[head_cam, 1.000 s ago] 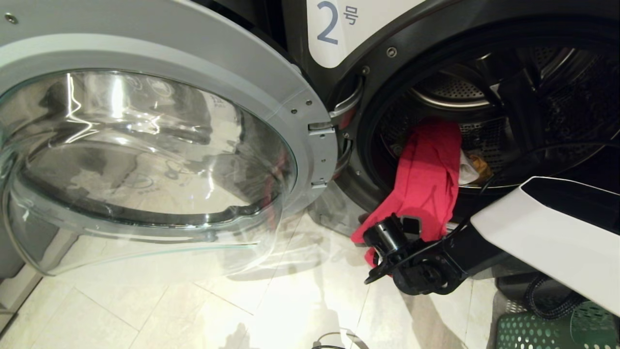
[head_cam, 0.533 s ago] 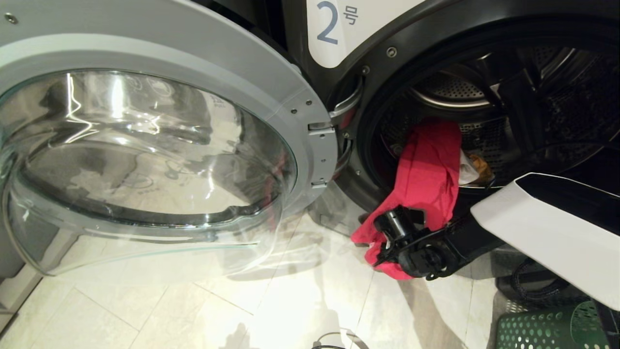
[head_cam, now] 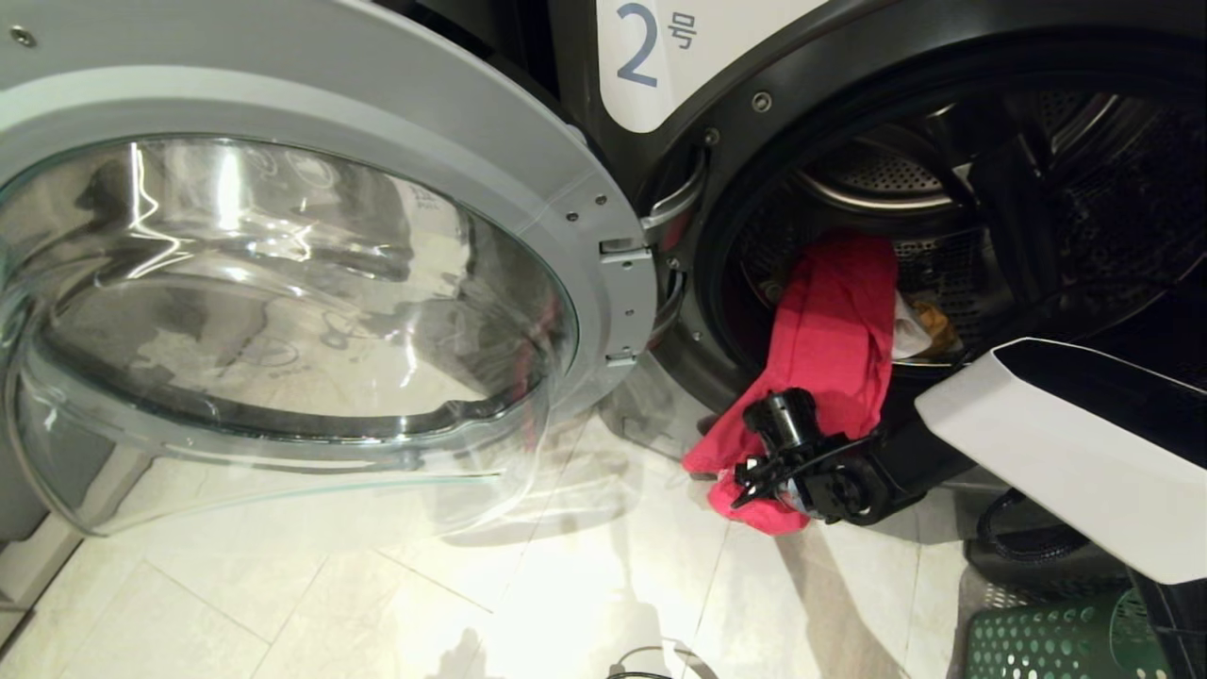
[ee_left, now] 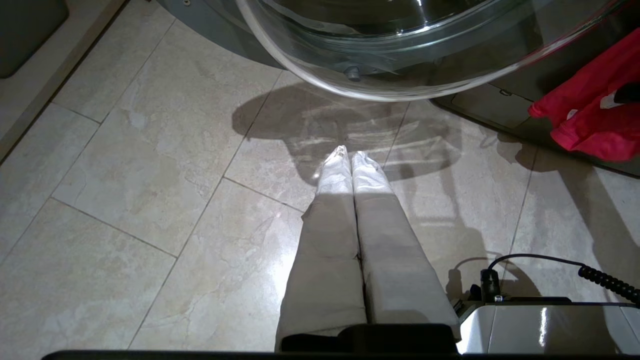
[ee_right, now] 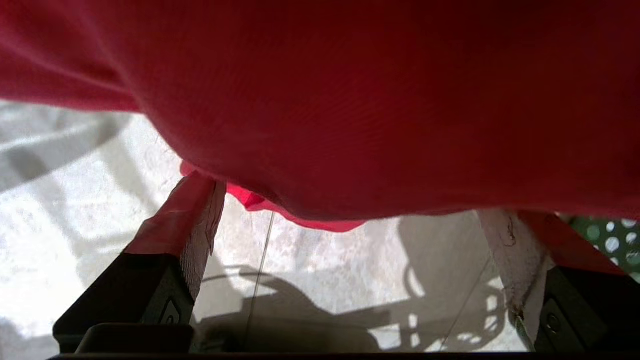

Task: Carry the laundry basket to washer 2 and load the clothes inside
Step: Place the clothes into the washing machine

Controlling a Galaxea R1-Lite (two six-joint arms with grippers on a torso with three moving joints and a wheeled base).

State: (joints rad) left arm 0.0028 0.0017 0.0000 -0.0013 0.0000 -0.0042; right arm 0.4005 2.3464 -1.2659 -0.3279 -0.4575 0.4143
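Washer 2 (head_cam: 651, 57) stands with its door (head_cam: 283, 283) swung wide to the left. A red-pink garment (head_cam: 830, 339) hangs out of the drum over the lower rim, down toward the floor. Behind it, inside the drum, lie a white piece (head_cam: 910, 332) and a yellow-orange piece (head_cam: 936, 322). My right arm (head_cam: 849, 481) reaches in low under the hanging red cloth. My right gripper (ee_right: 350, 215) is open, fingers (ee_right: 197, 215) wide apart, with the red cloth (ee_right: 350, 100) draped across their tips. The dark green laundry basket (head_cam: 1056, 641) stands at the lower right. My left gripper (ee_left: 350, 157) is shut, parked above the floor.
The open glass door (ee_left: 400, 50) juts out over the pale tiled floor (head_cam: 377, 604) on the left. A black coiled cable (head_cam: 1037, 547) hangs by the basket. Part of my base with a cable (ee_left: 540, 310) shows near the left gripper.
My right gripper has moved down and a little right, closer to the washer's opening and under the hanging red garment. The garment's lower end now shows below the wrist. The left arm has not moved.
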